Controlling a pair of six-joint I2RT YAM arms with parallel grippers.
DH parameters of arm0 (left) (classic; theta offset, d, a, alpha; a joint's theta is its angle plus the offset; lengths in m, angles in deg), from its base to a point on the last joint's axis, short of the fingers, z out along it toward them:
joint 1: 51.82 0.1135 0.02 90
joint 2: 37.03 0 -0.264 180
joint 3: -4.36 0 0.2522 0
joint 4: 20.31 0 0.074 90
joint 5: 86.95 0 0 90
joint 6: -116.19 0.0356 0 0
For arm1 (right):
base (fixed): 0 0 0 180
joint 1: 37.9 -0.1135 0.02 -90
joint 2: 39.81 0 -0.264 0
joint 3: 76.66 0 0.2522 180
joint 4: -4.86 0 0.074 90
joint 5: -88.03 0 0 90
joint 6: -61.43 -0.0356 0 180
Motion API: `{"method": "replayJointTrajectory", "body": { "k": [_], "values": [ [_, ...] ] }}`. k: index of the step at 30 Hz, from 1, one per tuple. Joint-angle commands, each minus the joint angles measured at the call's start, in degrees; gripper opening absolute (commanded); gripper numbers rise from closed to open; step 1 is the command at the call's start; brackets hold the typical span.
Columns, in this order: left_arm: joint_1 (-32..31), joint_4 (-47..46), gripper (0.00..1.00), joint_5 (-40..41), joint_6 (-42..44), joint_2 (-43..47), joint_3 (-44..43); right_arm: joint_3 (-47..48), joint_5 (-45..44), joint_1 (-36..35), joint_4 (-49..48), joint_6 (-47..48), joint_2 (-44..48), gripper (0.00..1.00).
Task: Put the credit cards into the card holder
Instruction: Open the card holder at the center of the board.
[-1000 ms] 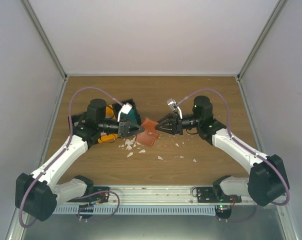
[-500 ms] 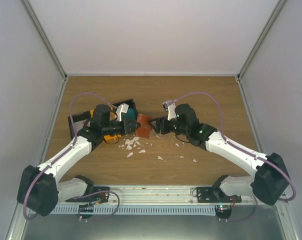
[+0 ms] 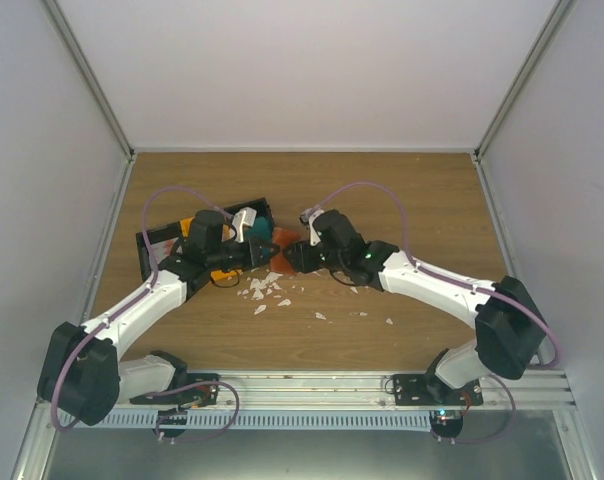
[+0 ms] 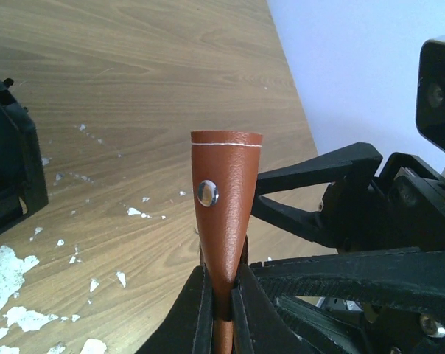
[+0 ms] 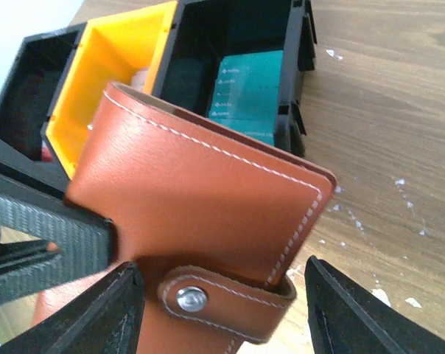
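On the wooden table (image 3: 412, 190), behind the left arm: a row of three open bins set side by side. Black bin (image 5: 31, 81) at the far end, orange bin (image 5: 123, 70) in the middle, a second black bin (image 5: 300, 44) nearest the grippers. In that last one, a stack of teal credit cards (image 5: 248, 92). In the orange one, something pale, too hidden to name. Strewn over the wood just in front of both grippers: small white scraps (image 3: 265, 290).

Left gripper (image 4: 221, 299): clamped tight on one end of the card holder (image 4: 222, 199), fingers (image 4: 199, 313) pressed flat to both faces. Holds it edge-on to its own camera, pointing toward the right arm.

Right gripper (image 5: 222, 324): spread wide, fingers (image 5: 108, 313) standing on either side of the holder's tab end. On the right-hand side, clearly apart from the leather; on the other side, cannot tell whether touching.

Card holder: between the two grippers near the middle of the table, just beside the bin with the teal cards. Reddish-brown leather with pale stitching along the edges. Folded shut, with the small tab lying over one face and a silver stud (image 5: 189, 299) on it.
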Motion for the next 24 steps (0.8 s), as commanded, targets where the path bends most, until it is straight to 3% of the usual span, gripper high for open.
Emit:
{"method": "replayJointTrajectory", "body": {
  "k": [1, 7, 11, 16, 24],
  "values": [
    [-0.47, -5.25, 0.0, 0.51, -0.02, 1.04, 0.21, -0.17, -5.36, -0.8, 5.75, 0.7, -1.42, 0.59],
    [-0.49, -4.15, 0.0, 2.26, 0.99, 2.06, -0.63, -2.85, -19.15, -0.19, 12.4, -3.76, 0.76, 0.49],
    [-0.5, -4.15, 0.0, 2.32, 1.31, 1.85, -0.71, -4.09, -21.91, 0.37, 10.81, -5.8, 4.51, 0.38],
    [-0.49, -4.14, 0.0, 2.15, 1.41, 1.92, -0.71, -5.15, -15.96, 0.5, 5.52, -4.24, 7.16, 0.37],
    [-0.5, -2.83, 0.0, 1.65, 1.23, 2.44, -0.72, -10.85, -2.89, 1.95, -5.72, -7.58, 10.61, 0.52]
  ]
}}
